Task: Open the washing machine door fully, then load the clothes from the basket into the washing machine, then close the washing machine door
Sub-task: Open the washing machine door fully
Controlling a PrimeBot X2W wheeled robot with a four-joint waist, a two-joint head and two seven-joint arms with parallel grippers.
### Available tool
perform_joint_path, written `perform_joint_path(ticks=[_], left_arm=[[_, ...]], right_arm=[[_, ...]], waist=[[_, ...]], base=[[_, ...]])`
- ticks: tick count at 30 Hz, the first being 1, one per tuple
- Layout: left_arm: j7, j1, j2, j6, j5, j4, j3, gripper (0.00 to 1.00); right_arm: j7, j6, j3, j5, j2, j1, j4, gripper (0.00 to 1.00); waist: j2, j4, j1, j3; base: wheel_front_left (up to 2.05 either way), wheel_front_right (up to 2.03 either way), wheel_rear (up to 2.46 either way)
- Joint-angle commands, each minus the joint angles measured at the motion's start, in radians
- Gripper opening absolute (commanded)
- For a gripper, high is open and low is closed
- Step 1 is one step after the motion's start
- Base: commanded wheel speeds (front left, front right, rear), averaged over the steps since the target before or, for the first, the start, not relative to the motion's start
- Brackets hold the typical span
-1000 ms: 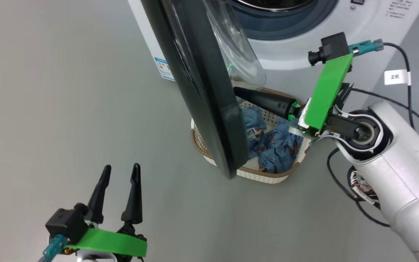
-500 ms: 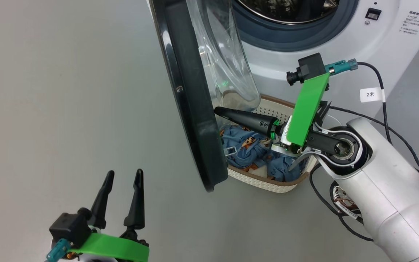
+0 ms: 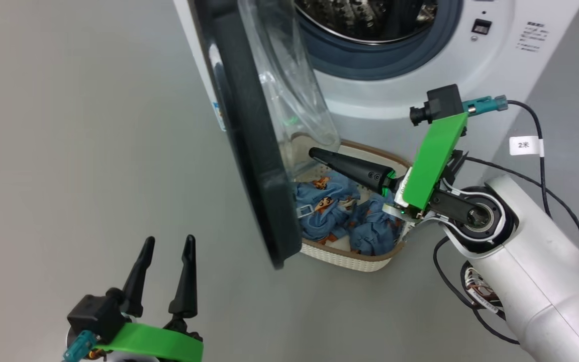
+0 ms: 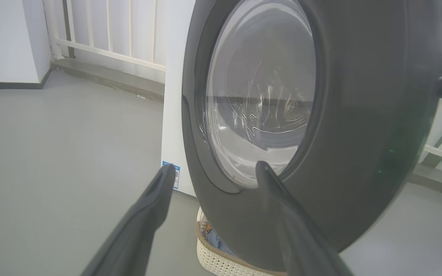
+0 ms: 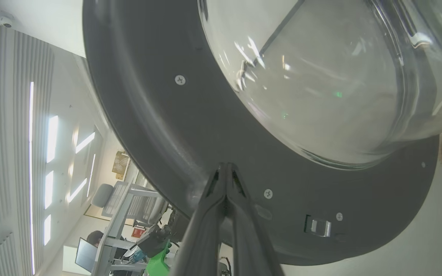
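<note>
My right fingers (image 3: pixel 342 165) are pressed together and empty, tips just off the inner rim of the washing machine door (image 3: pixel 257 166), drawing back after the push. The door stands part-open over the basket (image 3: pixel 360 262). My left fingers (image 3: pixel 185 281) are spread, idle.

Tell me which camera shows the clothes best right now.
Head view: both blue clothes lie plainly in the basket, beside the open door. Left wrist view catches a blue sliver under the door; right wrist view catches just a bit of basket rim.
</note>
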Motion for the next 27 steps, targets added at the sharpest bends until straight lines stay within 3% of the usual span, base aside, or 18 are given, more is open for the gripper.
perform_joint_path(ticks=[1, 6, 9, 27], left_arm=[[-0.006, 0.000, 0.017, 0.000, 0.009, -0.015, 0.036, 1.00], [-0.006, 0.001, 0.030, 0.000, 0.015, -0.011, 0.058, 1.00], [-0.006, 0.007, 0.040, 0.000, 0.014, -0.011, 0.072, 1.00], [-0.006, 0.063, 0.081, 0.000, -0.009, -0.023, 0.172, 1.00]], right_arm=[[-0.011, 0.008, -0.005, -0.008, 0.010, 0.017, -0.032, 0.20], [-0.056, 0.008, -0.009, -0.021, -0.016, 0.055, -0.049, 0.57], [-0.090, 0.008, -0.012, -0.028, -0.033, 0.080, -0.058, 1.00], [-0.314, 0.008, -0.056, -0.037, -0.124, 0.256, -0.083, 1.00]], waist=[[-0.0001, -0.021, 0.0000, -0.014], [-0.0001, -0.066, 0.0000, -0.035], [-0.0001, -0.096, 0.0000, -0.048], [-0.0001, -0.249, 0.0000, -0.105]], base=[[0.00, 0.00, 0.00], [0.00, 0.00, 0.00], [0.00, 0.00, 0.00], [0.00, 0.00, 0.00]])
